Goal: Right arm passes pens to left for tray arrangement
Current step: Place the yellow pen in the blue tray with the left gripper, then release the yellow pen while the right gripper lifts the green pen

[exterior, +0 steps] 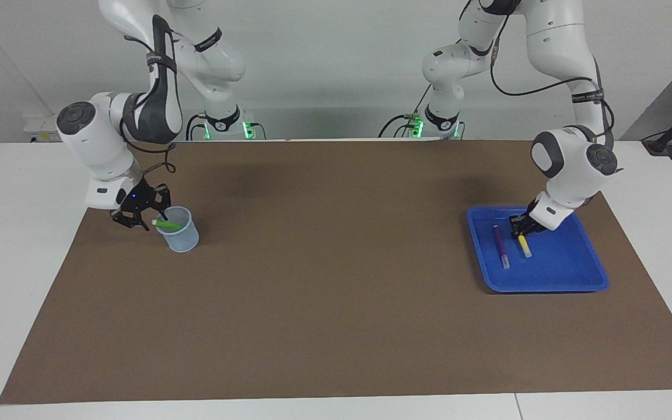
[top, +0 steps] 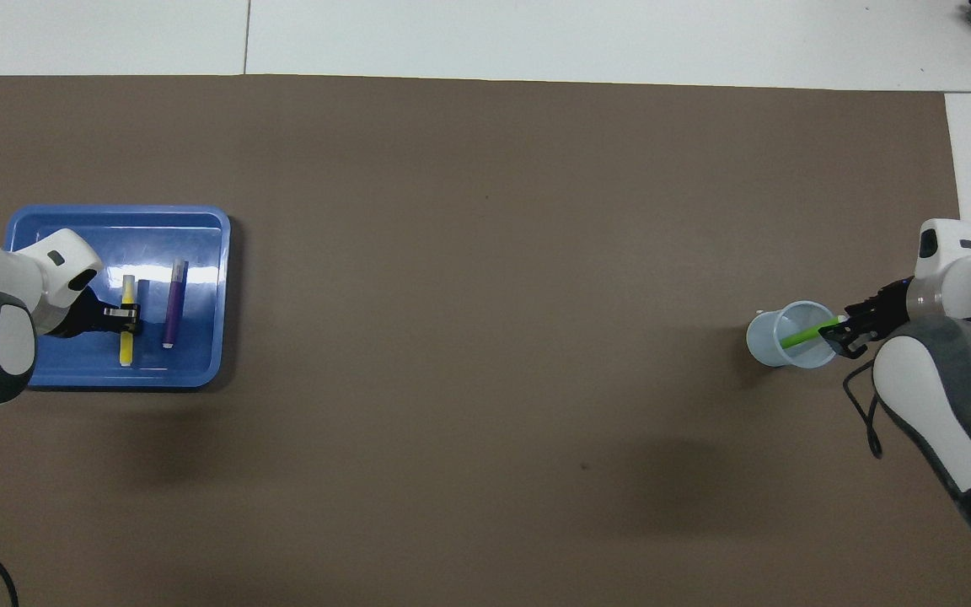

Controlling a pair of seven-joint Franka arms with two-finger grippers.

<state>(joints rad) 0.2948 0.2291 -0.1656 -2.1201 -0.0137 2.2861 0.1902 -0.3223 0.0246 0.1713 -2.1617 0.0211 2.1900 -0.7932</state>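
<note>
Item 1, yellow pen (top: pixel 126 320): slim marker with whitish end caps, sitting low in the blue tray (exterior: pixel 569 274), its long axis running toward and away from the robots. The left tool (exterior: pixel 519 229) is clamping it near the end nearer the robots, fingertips closed on the barrel; whether the pen is resting on the tray floor cannot be told.

Item 2, purple pen (exterior: pixel 501 246): lying flat in the same tray, just beside the yellow one on the side toward the right arm's end and parallel to it, not touching.

Item 3, green pen (exterior: pixel 168 224): leaning tilted in a small translucent pale-blue cup (exterior: pixel 181 238) standing toward the right arm's end of the worktop, its whitish top end sticking out over the rim. The right tool (top: pixel 841 329) is sitting at that top end beside the cup; it is about half open, and is not gripping the pen.

Item 4, tray: shallow, roughly square, rounded corners, raised rim, lying toward the left arm's end.

Surface: white worktop (exterior: pixel 21 262) carrying a large brown mat (exterior: pixel 324 303); plain pale wall behind the robots.
</note>
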